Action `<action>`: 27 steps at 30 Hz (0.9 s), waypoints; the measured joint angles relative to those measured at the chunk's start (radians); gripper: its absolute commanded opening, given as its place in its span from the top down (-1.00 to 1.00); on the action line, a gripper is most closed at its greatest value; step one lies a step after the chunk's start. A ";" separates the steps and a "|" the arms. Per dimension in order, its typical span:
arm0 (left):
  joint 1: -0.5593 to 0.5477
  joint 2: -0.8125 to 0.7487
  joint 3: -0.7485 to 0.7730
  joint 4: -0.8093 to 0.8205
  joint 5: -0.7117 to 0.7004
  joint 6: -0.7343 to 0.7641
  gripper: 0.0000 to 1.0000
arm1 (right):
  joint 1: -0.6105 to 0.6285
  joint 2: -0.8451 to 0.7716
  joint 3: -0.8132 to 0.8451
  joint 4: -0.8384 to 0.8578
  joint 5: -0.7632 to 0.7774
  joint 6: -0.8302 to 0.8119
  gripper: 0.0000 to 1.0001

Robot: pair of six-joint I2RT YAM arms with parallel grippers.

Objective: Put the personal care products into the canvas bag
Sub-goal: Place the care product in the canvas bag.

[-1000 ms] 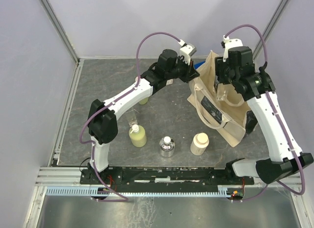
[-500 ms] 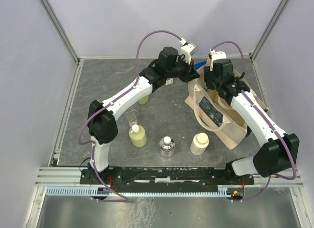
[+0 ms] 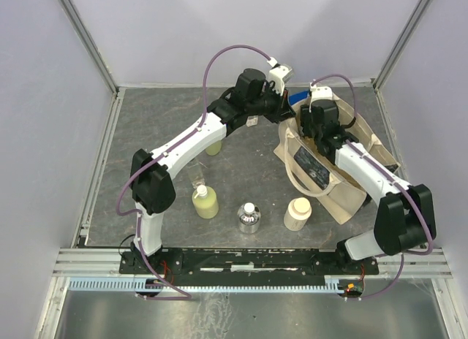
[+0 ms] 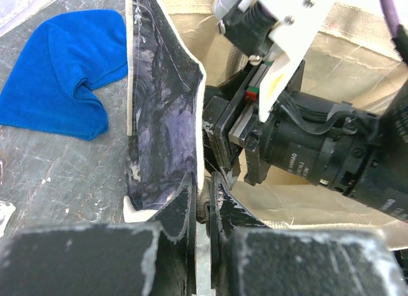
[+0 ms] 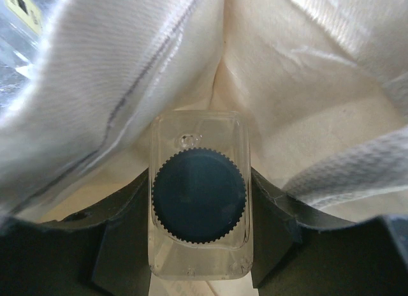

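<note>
Over the last second the right end effector (image 3: 316,126) has swung left and dropped into the mouth of the canvas bag (image 3: 344,196). It grips a clear black-capped bottle (image 5: 199,195), now inside the bag. The left end effector (image 4: 203,203) stays pinched shut on the bag's rim.

Beige canvas bag (image 3: 338,200) with dark panel (image 3: 313,168), blue cloth (image 4: 64,73), clear black-capped bottle (image 5: 199,194), yellow-green bottle (image 3: 205,204)
</note>
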 measured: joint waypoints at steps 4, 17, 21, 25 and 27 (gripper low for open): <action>0.000 0.000 0.000 -0.007 -0.003 0.000 0.95 | 0.000 0.008 -0.058 0.065 0.023 0.014 0.99; 0.000 0.000 0.000 -0.026 -0.005 0.000 0.95 | 0.000 0.031 -0.145 0.154 0.042 0.056 0.35; 0.000 0.000 0.000 -0.026 -0.005 0.000 0.95 | 0.000 0.038 -0.145 0.151 0.049 0.067 -0.51; 0.002 0.000 0.002 -0.025 -0.009 0.000 0.95 | -0.003 0.035 -0.123 0.116 0.087 0.068 -0.69; 0.006 0.000 0.003 -0.023 -0.011 0.000 0.95 | -0.005 0.035 -0.090 0.072 0.096 0.066 -0.72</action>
